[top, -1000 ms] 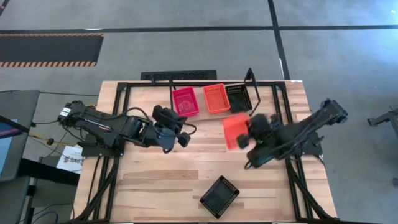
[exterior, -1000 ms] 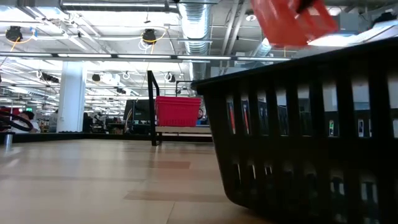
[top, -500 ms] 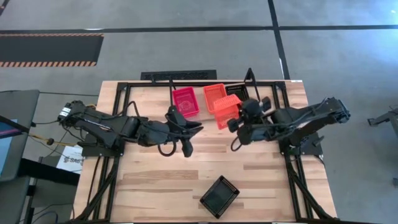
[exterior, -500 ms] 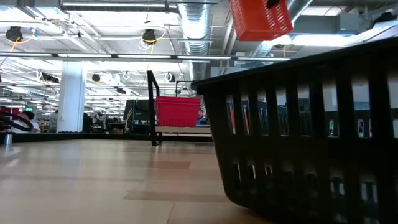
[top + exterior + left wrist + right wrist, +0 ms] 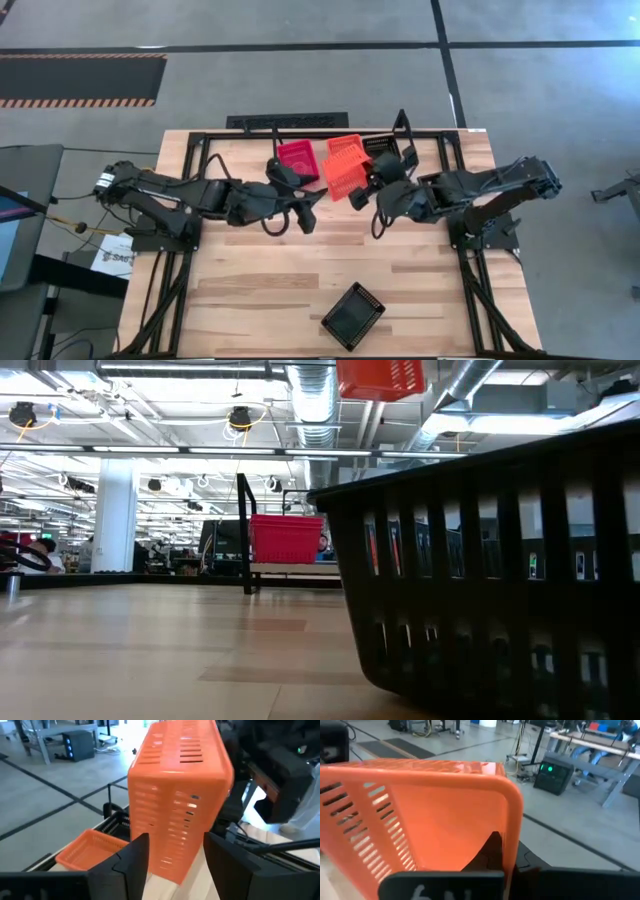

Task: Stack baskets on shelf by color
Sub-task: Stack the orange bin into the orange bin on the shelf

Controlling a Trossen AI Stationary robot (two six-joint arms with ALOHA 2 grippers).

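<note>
Centrally, right gripper (image 5: 368,190) clamps a slotted orange plastic basket (image 5: 343,178), rectangular, tilted on edge, above the table (image 5: 300,290). Left gripper (image 5: 312,200): fingers apart, nr basket, empty.

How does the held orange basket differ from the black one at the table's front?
The orange basket hangs tilted in the air, pinched by the right gripper; the black basket rests flat on the table, touched by nothing. Orange is by the shelf; black is far from it. Same shape.

The lifted orange basket (image 5: 381,377) is cut off by the low view's top edge; the near black basket (image 5: 490,570) hides most of the shelf (image 5: 293,568).
</note>
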